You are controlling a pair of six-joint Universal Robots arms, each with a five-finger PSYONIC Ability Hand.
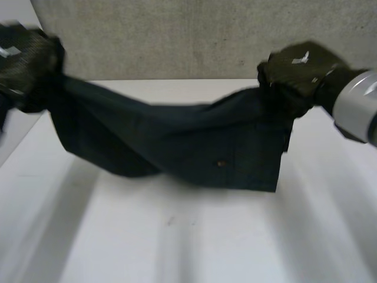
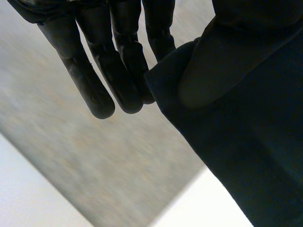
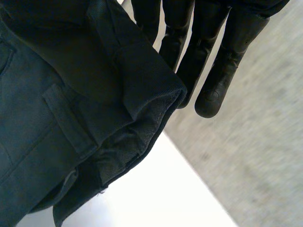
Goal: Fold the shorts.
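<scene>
The dark navy shorts (image 1: 194, 141) hang in the air above the white table (image 1: 177, 242), stretched between both hands and sagging in the middle. My left hand (image 1: 26, 62) grips one end at the far left. My right hand (image 1: 297, 71) grips the other end, where the cloth drops in a squarer panel. In the left wrist view an edge of the shorts (image 2: 255, 142) is pinched between the thumb and the nearly straight fingers (image 2: 109, 61). In the right wrist view the waistband with a belt loop (image 3: 66, 120) is clamped beside the straight fingers (image 3: 218, 61).
A grey concrete wall (image 1: 177, 35) rises just behind the table's far edge. The table's left edge (image 1: 23, 141) runs diagonally under the left hand. Bare white tabletop lies below and in front of the hanging shorts.
</scene>
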